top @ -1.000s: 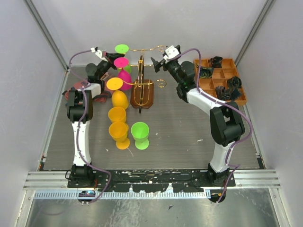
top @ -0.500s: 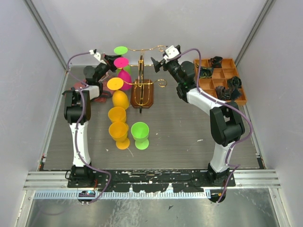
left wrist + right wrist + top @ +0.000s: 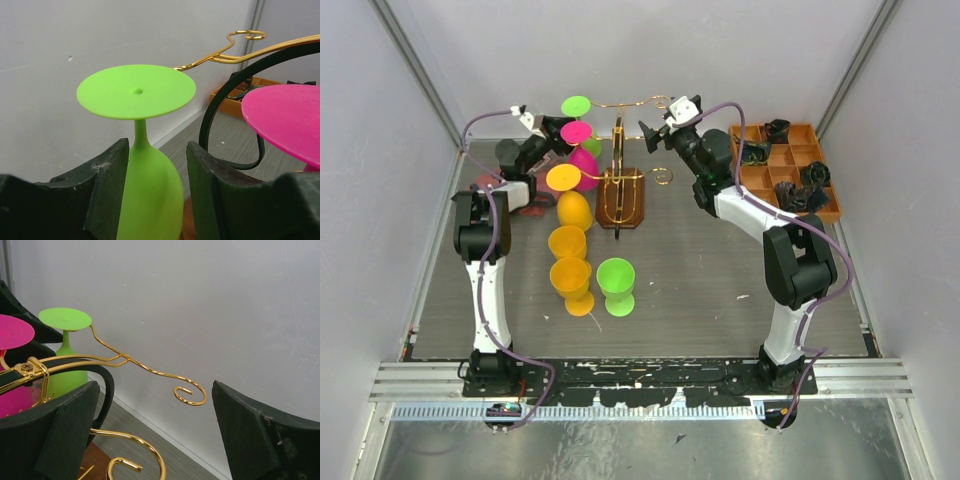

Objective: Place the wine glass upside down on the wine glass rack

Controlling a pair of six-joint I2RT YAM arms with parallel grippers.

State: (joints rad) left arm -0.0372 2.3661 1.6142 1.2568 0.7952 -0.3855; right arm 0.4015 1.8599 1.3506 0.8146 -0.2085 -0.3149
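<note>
On the grey slatted surface [image 3: 700, 290] stands the wine glass rack [image 3: 620, 200], thin gold wire with curled scroll arms on a dark brown wooden base, at the far middle between the two arms. An upside-down pink plastic wine glass [image 3: 582, 165] is just beside it on the left. The task's piece, a lime-green plastic wine glass [image 3: 136, 92], is inverted at the rack's far-left arm, foot up, with the gold wire running in under the foot's rim (the wrist views do not show whether the foot truly sits on it). The left pincer [image 3: 157, 165] brackets the green bowl. One finger looks to touch it and a sliver of gap shows at the other, so I cannot tell whether it grips or merely flanks. The right pincer [image 3: 152, 405] is spread wide and empty, near a free gold scroll tip [image 3: 190, 392]. The risk, as I judge it, is drawing the left pincer back with the foot only half caught. The glass would slip off the wire and fall. A finger could also clip the pink foot close by and jolt the light rack.
</note>
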